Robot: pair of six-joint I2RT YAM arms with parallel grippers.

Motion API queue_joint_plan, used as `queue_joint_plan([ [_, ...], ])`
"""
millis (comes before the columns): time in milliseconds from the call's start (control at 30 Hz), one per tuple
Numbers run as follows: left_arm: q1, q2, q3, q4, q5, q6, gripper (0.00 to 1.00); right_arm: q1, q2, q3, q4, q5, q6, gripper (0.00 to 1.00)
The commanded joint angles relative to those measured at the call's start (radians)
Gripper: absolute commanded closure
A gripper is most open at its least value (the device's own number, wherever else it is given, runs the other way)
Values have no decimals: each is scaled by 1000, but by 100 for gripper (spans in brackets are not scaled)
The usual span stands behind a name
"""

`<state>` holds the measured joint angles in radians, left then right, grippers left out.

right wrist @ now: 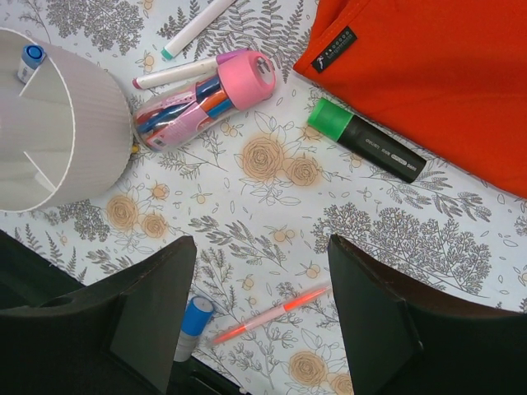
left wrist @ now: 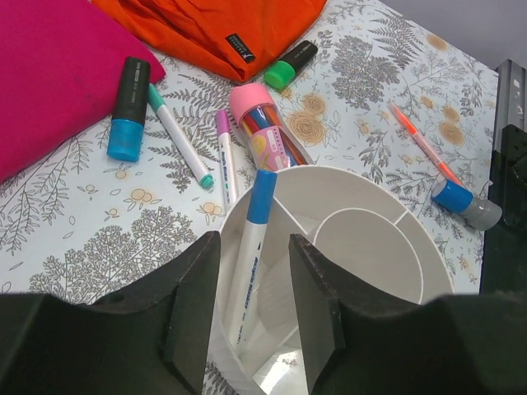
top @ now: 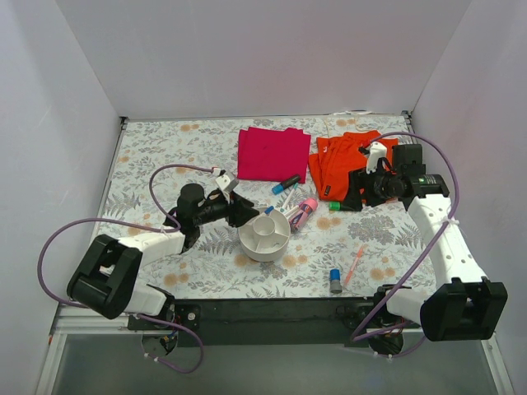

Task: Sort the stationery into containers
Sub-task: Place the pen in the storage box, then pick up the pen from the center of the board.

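The white round organizer [top: 264,235] stands mid-table. My left gripper [top: 243,212] hovers at its left rim, jaws open. A white pen with a blue cap [left wrist: 249,255] leans inside an outer compartment, in the gap between the jaws and touching neither [left wrist: 255,304]. A pink tube [top: 303,214], a blue-capped marker [top: 286,184], a green-capped marker [top: 333,206], a grey-blue cylinder [top: 336,281] and a thin orange pen [top: 356,265] lie on the table. My right gripper [top: 356,196] is open and empty above the table [right wrist: 262,255], with the orange pen [right wrist: 272,314] below it.
A magenta cloth [top: 272,152] and an orange cloth [top: 346,160] lie folded at the back. A teal-tipped pen [left wrist: 177,136] and a purple-capped pen [left wrist: 224,156] lie beside the pink tube [left wrist: 263,132]. White walls enclose the floral table [top: 148,156].
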<state>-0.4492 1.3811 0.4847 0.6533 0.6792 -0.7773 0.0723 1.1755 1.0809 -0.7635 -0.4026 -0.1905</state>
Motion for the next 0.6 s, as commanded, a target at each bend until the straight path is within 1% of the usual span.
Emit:
queue_joint_plan([
  [0, -3, -88, 78, -116, -65, 9, 59, -2, 15, 28, 13, -42, 41, 26],
  [33, -3, -106, 109, -154, -107, 15, 59, -2, 24, 37, 15, -54, 65, 25],
  [67, 4, -147, 138, -194, -177, 22, 55, -2, 51, 50, 21, -76, 85, 25],
  [100, 10, -166, 164, -278, -213, 35, 54, -2, 71, 71, 27, -85, 135, 25],
  [133, 20, -183, 223, -321, -251, 44, 52, 0, 119, 86, 50, -93, 161, 25],
  [167, 39, -213, 250, -364, -288, 38, 44, 0, 145, 99, 65, -102, 184, 25],
  [200, 52, -223, 282, -459, -353, 33, 41, 6, 173, 125, 81, -99, 251, 26],
  [267, 78, -228, 363, -571, -381, 59, 39, 27, 262, 152, 131, -91, 298, 27],
  [300, 83, -225, 385, -692, -423, 65, 39, 40, 291, 186, 147, -93, 318, 28],
  [333, 86, -221, 415, -743, -452, 64, 39, 66, 344, 203, 173, -85, 357, 31],
  [400, 95, -209, 431, -863, -512, 69, 40, 104, 394, 266, 185, -55, 385, 33],
  [533, 127, -244, 397, -903, -536, 81, 41, 233, 516, 373, 164, 129, 466, 35],
  [567, 133, -249, 394, -903, -534, 84, 41, 254, 538, 395, 142, 171, 509, 37],
])
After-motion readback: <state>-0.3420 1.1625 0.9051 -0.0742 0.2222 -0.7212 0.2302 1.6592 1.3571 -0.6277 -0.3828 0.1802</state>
